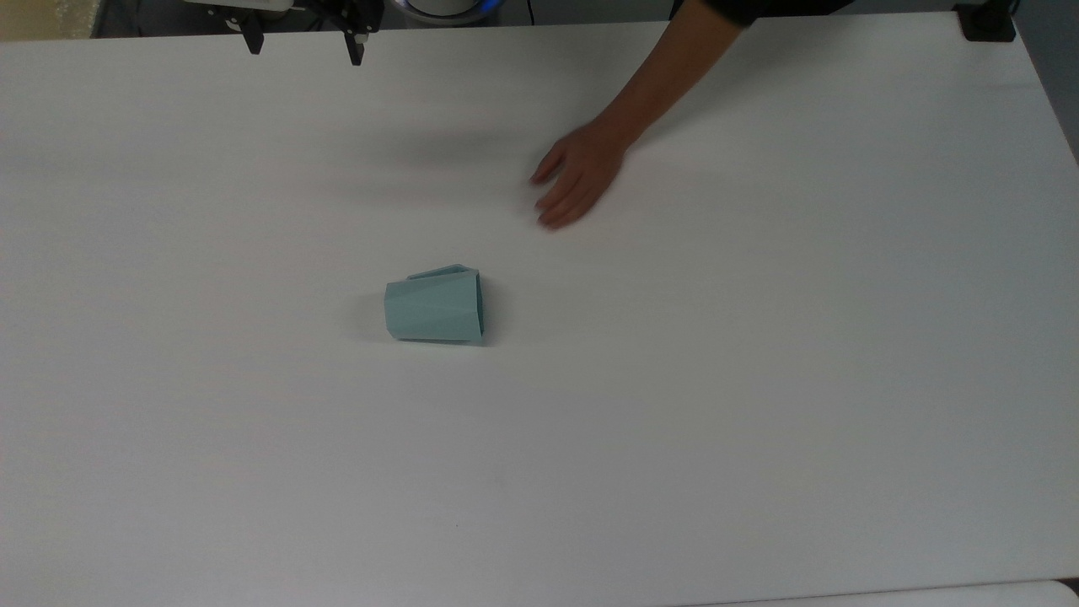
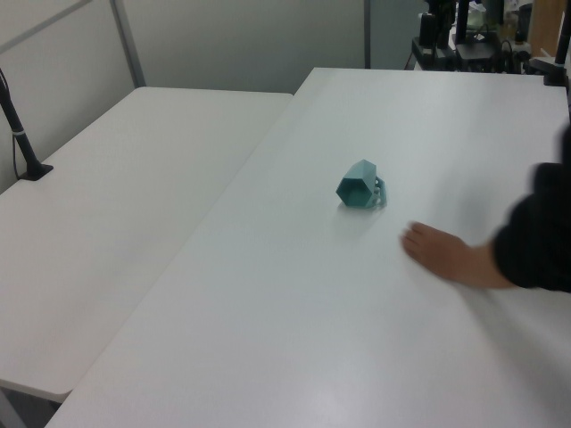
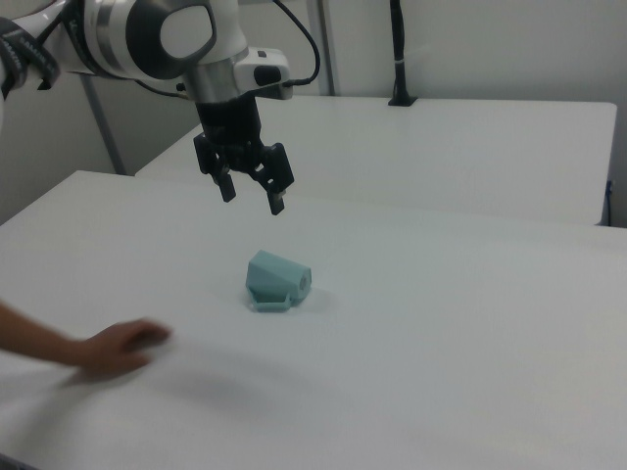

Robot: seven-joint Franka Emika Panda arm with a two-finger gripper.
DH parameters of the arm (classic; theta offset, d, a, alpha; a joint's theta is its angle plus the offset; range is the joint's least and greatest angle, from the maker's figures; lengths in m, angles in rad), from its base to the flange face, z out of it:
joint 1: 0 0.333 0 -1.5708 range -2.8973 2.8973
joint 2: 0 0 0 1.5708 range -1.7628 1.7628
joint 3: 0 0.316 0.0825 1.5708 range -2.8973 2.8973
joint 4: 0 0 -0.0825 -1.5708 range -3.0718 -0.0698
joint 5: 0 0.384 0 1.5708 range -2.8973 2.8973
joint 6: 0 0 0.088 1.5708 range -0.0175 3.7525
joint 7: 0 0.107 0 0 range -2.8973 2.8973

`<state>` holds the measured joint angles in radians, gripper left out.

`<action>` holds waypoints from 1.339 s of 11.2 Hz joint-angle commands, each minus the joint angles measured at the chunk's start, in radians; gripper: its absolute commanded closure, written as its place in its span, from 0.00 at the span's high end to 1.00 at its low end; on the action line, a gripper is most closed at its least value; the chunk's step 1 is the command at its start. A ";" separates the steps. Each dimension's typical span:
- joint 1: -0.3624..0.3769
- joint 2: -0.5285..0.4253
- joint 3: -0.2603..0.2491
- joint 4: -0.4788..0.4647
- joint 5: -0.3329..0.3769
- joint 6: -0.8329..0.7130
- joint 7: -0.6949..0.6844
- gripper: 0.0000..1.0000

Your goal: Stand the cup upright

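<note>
Bare white worktop [image 1: 759, 421] takes up the near stretch in the top view. Farther in, about midway between its side edges, the cup [image 1: 435, 308] lies on its side, apart from everything else. Its wide angular rim points toward the top view's right, its narrower base toward the top view's left, and its flat handle lies along the side facing the far edge.

A person's hand [image 1: 576, 181] is moving just over the worktop beyond the cup, toward the far edge, not touching it.

The gripper [image 3: 251, 191] hangs above the far edge with its fingers spread apart and nothing between them.

Judging by its thin flat facets and matte finish, the cup is probably light, stiff and not very slippery. Two opposite facets near the rim, or the rim wall itself, look like the surest hold, because the taper could let the fingers slide toward the base.

No brand, label or writing can be read anywhere.
</note>
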<state>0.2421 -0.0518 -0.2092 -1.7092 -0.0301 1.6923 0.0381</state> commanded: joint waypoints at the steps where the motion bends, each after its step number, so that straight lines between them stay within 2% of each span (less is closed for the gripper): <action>1: -0.010 -0.017 0.004 -0.006 0.012 -0.014 -0.064 1.00; 10: 0.005 -0.010 0.002 -0.010 0.012 -0.029 -0.050 1.00; 12: 0.092 0.056 0.001 0.005 -0.013 -0.014 -0.028 1.00; 13: 0.135 0.100 0.001 0.049 -0.033 -0.007 0.027 1.00; 15: 0.219 0.163 0.001 0.091 -0.101 0.016 0.110 1.00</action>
<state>0.3755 0.0303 -0.2041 -1.6950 -0.0648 1.6962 0.0622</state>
